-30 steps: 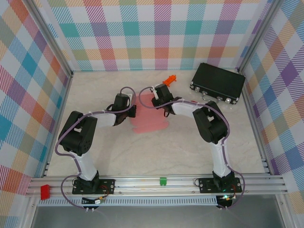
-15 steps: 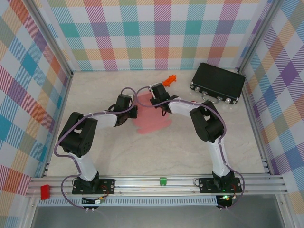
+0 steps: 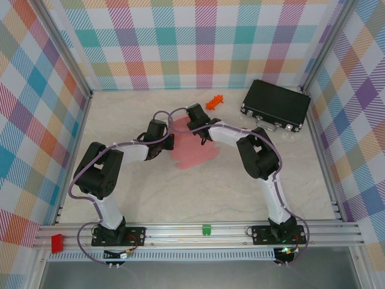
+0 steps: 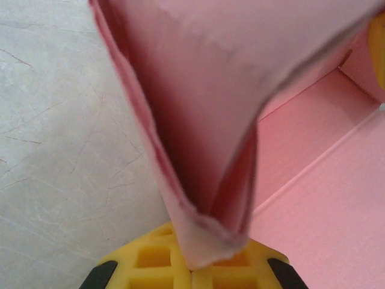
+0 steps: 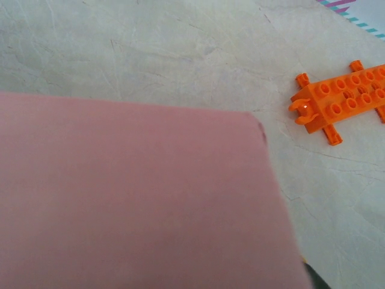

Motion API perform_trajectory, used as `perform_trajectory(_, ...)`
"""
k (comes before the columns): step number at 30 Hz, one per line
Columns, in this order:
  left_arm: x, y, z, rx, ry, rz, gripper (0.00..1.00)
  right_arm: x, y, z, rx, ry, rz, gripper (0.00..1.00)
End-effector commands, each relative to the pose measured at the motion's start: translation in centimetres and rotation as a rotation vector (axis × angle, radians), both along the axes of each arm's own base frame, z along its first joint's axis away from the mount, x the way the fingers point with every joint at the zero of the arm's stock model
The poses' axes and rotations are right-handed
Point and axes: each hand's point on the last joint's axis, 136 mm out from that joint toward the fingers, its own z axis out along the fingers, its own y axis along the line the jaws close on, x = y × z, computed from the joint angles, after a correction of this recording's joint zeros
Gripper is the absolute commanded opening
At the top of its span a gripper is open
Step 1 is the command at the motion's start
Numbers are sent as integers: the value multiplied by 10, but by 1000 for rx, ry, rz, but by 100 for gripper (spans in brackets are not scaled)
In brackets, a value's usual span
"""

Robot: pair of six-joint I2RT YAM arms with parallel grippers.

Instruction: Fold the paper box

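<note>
The paper box (image 3: 191, 153) is a pink cardboard sheet lying partly folded at the middle of the table. My left gripper (image 3: 169, 142) is at its left edge. In the left wrist view the yellow pads (image 4: 150, 259) are shut on a doubled pink flap (image 4: 198, 102) that stands up from the sheet. My right gripper (image 3: 192, 117) is at the box's far edge. In the right wrist view a pink flap (image 5: 132, 198) lies close across the lens and hides the jaws, so I cannot tell how they stand.
An orange toy brick (image 3: 213, 102) (image 5: 340, 102) lies just beyond the box on the marble top. A black hard case (image 3: 277, 105) stands at the far right. Checked walls close in the left, far and right sides. Bare tabletop lies in front of the box.
My right gripper has moved a little farther back along the box's far edge. The left gripper shifted slightly and keeps its hold on the flap.
</note>
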Motion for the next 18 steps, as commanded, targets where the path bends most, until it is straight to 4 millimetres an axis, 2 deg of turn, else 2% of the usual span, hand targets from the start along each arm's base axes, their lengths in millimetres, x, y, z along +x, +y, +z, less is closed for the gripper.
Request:
perform_trajectory(1, 3, -13, 19, -25, -45, -43, 2, -7, -10, -20, -85, 41, -45, 14)
perform_trajectory(18, 5, -15, 20, -27, -49, -43, 2, -9, -12, -24, -98, 91, -144, 12)
